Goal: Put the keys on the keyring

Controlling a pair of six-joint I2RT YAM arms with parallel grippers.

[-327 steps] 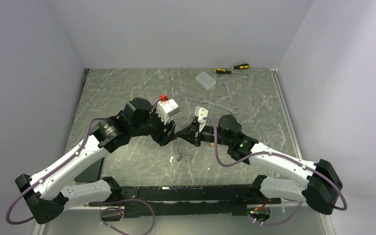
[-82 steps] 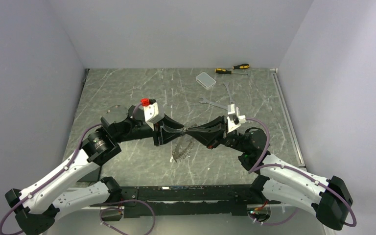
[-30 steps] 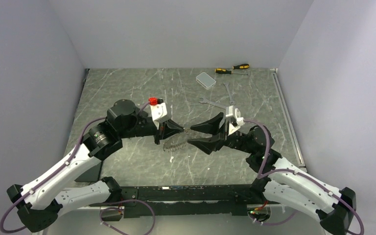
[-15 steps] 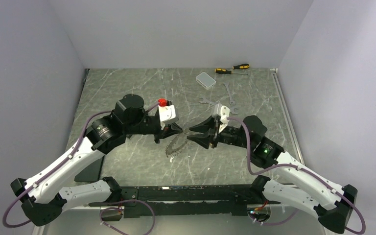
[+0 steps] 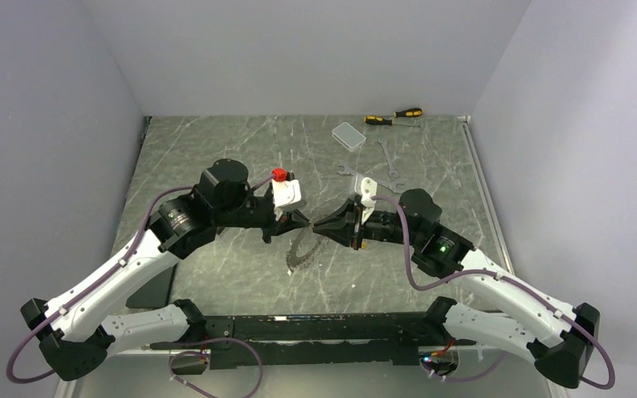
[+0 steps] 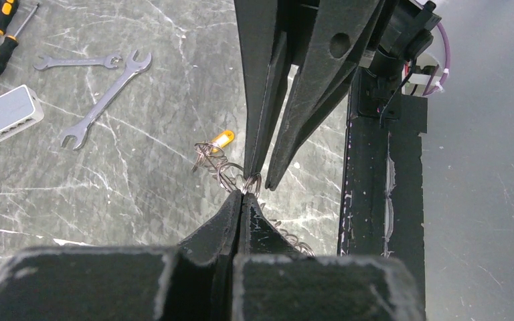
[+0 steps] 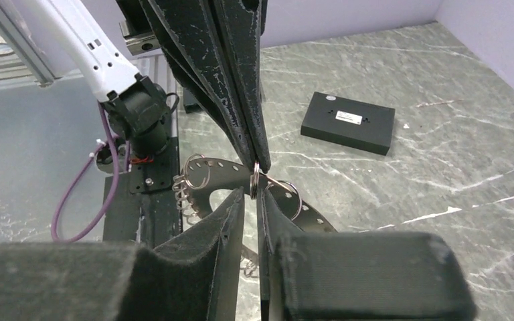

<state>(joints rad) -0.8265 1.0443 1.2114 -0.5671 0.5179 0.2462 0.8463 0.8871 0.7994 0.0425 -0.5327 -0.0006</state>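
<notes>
Grey marbled worktop (image 5: pixel 216 149), white walls (image 5: pixel 299 58). Left end effector (image 5: pixel 303 220) clamped shut on keyring (image 5: pixel 301 251), hung straight below that end effector, curved band (image 7: pixel 221 175) dropping toward worktop. Right end effector (image 5: pixel 319 225) opposite left end effector, tip to tip, narrow with sliver of gap, straddling a small ring (image 6: pixel 251 180); grip unconfirmed. Orange-headed key (image 6: pixel 221 139) on worktop, well below right end effector. Likely next: close along tip-to-tip line.
</notes>
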